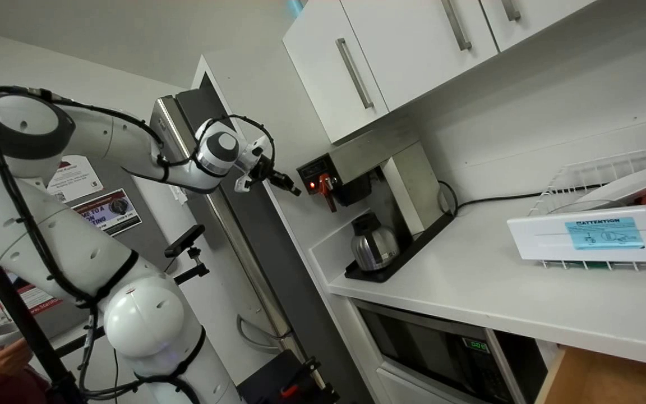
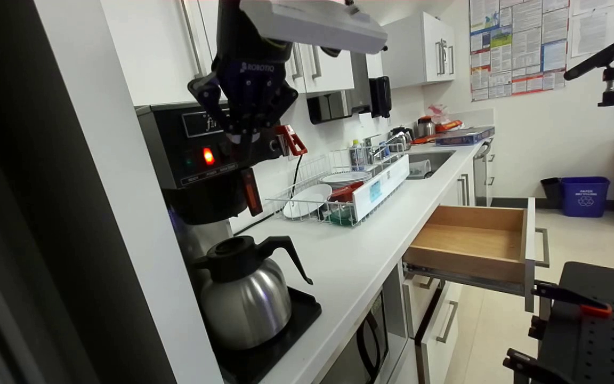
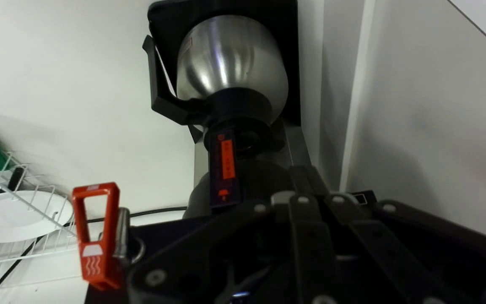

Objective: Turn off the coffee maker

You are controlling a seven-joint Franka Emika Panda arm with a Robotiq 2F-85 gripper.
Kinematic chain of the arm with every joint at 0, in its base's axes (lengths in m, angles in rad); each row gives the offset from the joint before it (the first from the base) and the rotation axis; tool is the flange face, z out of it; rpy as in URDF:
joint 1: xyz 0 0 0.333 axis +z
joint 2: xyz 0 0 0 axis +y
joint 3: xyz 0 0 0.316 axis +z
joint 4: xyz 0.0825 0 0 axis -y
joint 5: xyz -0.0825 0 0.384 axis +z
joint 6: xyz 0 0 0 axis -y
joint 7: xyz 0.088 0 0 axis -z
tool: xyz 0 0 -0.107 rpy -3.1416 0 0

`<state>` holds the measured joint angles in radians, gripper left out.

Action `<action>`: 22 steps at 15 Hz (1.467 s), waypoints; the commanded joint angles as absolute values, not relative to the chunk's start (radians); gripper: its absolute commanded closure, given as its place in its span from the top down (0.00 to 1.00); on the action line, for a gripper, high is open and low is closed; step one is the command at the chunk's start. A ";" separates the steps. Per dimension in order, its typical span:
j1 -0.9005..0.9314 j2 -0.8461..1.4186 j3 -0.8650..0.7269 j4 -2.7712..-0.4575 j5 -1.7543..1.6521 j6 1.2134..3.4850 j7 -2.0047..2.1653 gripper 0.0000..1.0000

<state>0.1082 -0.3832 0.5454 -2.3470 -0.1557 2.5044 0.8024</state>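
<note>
The coffee maker [image 1: 376,154] has a boxy steel-sided top with a black front panel; the panel [image 2: 163,144] also shows in an exterior view. A red-orange light [image 2: 208,156] glows on it, also visible in an exterior view [image 1: 312,185]. A steel carafe [image 2: 245,304] with a black handle stands on the base, also in the wrist view [image 3: 234,55], where it appears upside down. My gripper [image 1: 296,190] is shut and empty, just in front of the panel. In an exterior view its fingers [image 2: 245,140] cover part of the panel beside the light. Contact cannot be told.
A red tap handle [image 3: 97,236] and a black brew-basket handle [image 2: 251,192] stick out from the coffee maker. A white side wall [image 1: 255,106] stands close by. Cupboards [image 1: 413,45] hang above. A dish rack [image 2: 381,184] is on the counter. A drawer [image 2: 472,240] stands open.
</note>
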 commanded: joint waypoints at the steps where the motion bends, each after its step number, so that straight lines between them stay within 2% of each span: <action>1: 0.088 -0.313 0.562 -2.301 -0.229 2.546 0.877 0.00; 9: 0.096 -0.252 0.535 -2.260 -0.366 2.584 0.995 0.00; 22: 0.113 -0.205 0.498 -2.215 -0.379 2.588 0.999 0.00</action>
<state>0.1019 -0.2468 0.5107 -2.2474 -0.3525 2.5724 0.9729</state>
